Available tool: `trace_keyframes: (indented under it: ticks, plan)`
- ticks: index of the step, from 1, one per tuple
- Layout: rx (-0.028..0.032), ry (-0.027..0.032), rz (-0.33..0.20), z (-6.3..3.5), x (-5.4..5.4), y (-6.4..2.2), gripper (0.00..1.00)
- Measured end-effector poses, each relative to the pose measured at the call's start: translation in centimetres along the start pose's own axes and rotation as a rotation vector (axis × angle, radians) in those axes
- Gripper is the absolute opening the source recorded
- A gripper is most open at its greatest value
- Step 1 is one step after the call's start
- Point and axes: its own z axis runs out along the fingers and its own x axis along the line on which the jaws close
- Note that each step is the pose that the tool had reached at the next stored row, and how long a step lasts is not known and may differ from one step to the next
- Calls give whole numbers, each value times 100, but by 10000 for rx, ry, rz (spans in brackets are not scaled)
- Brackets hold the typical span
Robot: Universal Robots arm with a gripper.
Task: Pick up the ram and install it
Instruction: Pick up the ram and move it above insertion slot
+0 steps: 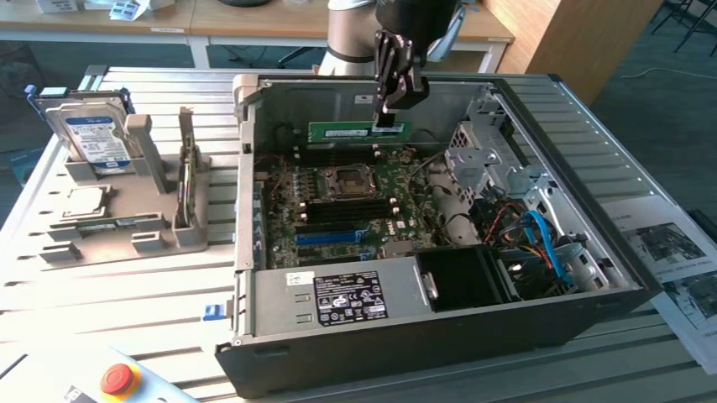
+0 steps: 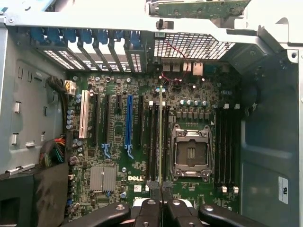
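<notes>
Ram (image 1: 356, 130): a thin green board, held level on its long edge inside the open computer case (image 1: 448, 336), which lies on the worktop (image 1: 134, 294).
Where it is: I see it hanging over the motherboard (image 1: 336, 210), toward the case's far wall. In the wrist view it shows edge-on (image 2: 160, 142) as a fine line along the bank of memory slots (image 2: 151, 137) beside the processor socket (image 2: 191, 153). I cannot tell whether its lower edge touches a slot.
Gripper (image 1: 389, 120): nearly closed, pinching the stick's two flat faces at the upper edge, toward the exterior view's right end. The wrist view shows it (image 2: 161, 203) drawn close on the thin board.
Weight: I judge it very light, no strain on the grip.
Stiffness: rigid along its length, but thin enough to flex or crack under a twist.
Surface: smooth and flat, so I expect it could slide or pivot between the pads under a push, more so with the hold off-centre.
Fragility: I treat the chips and contact edge as delicate.
Where to hold: across the flat faces at the top edge, leaving the contact edge free, as it is now.
Also in view: a hard drive (image 1: 96, 138), well apart from the case.
</notes>
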Motion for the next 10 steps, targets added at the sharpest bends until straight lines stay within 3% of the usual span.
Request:
trace_keyframes:
  ticks: [10]
  plan:
    - [0, 0, 0, 1, -103, -2, 12]
